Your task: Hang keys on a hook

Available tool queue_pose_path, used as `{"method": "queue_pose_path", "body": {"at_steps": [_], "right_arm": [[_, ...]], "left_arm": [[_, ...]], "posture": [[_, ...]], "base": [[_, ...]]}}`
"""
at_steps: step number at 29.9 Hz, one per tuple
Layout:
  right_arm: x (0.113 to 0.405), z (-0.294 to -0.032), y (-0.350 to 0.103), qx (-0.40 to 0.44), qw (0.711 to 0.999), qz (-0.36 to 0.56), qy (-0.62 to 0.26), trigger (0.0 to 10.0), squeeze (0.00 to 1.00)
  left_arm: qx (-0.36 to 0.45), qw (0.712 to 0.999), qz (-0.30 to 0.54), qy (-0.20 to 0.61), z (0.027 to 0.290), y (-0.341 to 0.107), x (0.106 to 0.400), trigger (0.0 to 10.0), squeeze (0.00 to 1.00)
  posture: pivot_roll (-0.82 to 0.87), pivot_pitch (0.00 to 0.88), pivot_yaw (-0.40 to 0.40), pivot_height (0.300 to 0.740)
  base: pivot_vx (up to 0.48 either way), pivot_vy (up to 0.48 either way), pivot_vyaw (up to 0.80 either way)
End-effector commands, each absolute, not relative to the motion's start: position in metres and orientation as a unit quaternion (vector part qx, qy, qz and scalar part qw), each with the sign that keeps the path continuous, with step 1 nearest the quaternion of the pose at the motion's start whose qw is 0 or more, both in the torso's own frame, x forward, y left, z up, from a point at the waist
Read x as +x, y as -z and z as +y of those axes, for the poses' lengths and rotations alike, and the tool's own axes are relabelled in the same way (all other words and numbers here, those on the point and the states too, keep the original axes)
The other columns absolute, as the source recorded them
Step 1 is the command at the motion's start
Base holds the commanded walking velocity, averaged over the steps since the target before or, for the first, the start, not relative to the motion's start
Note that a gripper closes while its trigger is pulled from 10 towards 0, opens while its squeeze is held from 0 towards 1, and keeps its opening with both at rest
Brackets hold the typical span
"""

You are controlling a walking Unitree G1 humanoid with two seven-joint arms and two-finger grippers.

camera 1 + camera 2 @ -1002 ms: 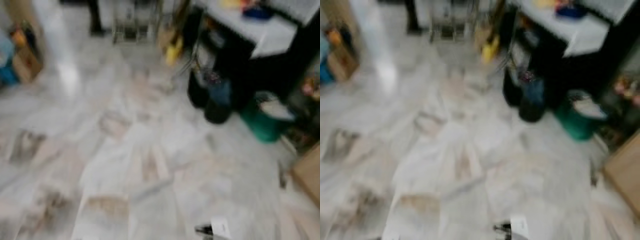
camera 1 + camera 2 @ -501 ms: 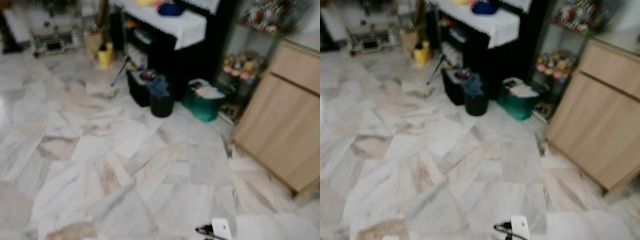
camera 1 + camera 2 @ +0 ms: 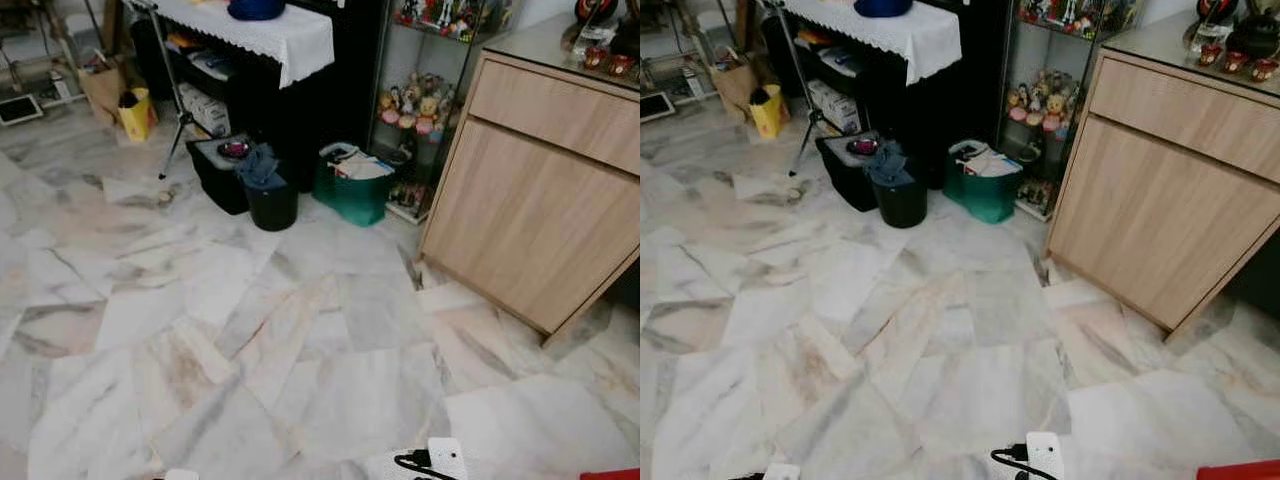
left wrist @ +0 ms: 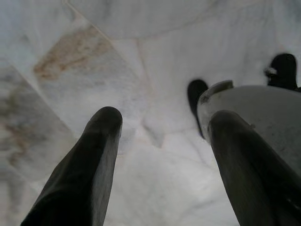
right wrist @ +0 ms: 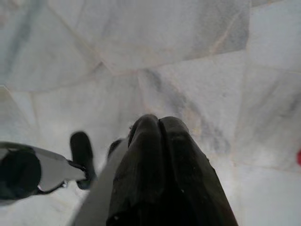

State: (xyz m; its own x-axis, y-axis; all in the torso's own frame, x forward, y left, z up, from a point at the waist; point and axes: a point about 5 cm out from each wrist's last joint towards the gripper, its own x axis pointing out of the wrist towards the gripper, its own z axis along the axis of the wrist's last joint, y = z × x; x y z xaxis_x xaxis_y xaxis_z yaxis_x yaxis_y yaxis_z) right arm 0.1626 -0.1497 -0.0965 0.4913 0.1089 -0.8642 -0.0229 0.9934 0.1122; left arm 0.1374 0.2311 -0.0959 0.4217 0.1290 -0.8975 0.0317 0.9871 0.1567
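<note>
Step in hand: I judge I am walking the robot across the room to find the keys and a hook; I make out neither among what the head cameras show.
Floor [image 3: 300, 330]: pale marble slabs ahead of me, with the white block [image 3: 445, 460] and black cable of my own arm showing at the near edge.
Cabinet [image 3: 540, 200]: a wooden one on my right, with small red cups [image 3: 1237, 62] on its top.
Black table [image 3: 300, 90]: across the room, under a white cloth [image 3: 262, 30], with a black bucket [image 3: 272, 200] and a green bin [image 3: 352, 185] on the floor in front of it.
Glass shelf [image 3: 420, 100]: between table and cabinet, full of small figurines.
Left gripper [image 4: 162, 155]: hanging down toward the floor, its two fingers [image 4: 89, 165] well apart and nothing between them.
Right gripper [image 5: 160, 155]: also hanging over the floor, fingers [image 5: 146, 160] pressed together; I see no key in them, though something small could hide in the pinch.
Doing it well: I would lift the head and scan the walls and the cabinet top, and keep the pace slow so the picture is sharp.
Change since half a second ago: the whole picture has swung, so that is my camera turning, not the furniture; the cabinet now fills more of the right side and the blur has cleared.
</note>
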Motion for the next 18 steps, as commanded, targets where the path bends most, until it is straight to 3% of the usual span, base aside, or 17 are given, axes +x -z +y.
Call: {"method": "queue_pose_path", "body": {"at_steps": [1,4,9,18], "right_arm": [[0.1626,-0.1559,0.0963,0.04,0.863,0.503,-0.029,10.0,0.0],[0.1631,-0.1564,0.0961,0.04,0.863,0.503,-0.026,10.0,0.0],[0.1635,-0.1564,0.096,0.04,0.863,0.503,-0.024,10.0,0.0],[0.1645,-0.1571,0.0956,0.039,0.864,0.502,-0.025,10.0,0.0]], "left_arm": [[0.073,0.84,0.536,-0.03,0.2283,0.0963,0.1382,10.0,0.0],[0.071,0.842,0.534,-0.026,0.2269,0.096,0.1399,10.0,0.0],[0.037,0.849,0.527,-0.031,0.2233,0.0959,0.1418,10.0,0.0],[0.049,0.85,0.522,-0.038,0.2257,0.0944,0.1446,10.0,0.0]], "posture": [[0.05,0.037,0.003,0.74],[0.05,0.04,0.001,0.74],[0.05,0.043,0.002,0.74],[0.05,0.048,-0.003,0.74]], "base": [[0.0,-0.345,-0.71],[0.0,-0.263,-0.71],[0.0,0.0,-0.7],[0.0,0.0,-0.68]]}}
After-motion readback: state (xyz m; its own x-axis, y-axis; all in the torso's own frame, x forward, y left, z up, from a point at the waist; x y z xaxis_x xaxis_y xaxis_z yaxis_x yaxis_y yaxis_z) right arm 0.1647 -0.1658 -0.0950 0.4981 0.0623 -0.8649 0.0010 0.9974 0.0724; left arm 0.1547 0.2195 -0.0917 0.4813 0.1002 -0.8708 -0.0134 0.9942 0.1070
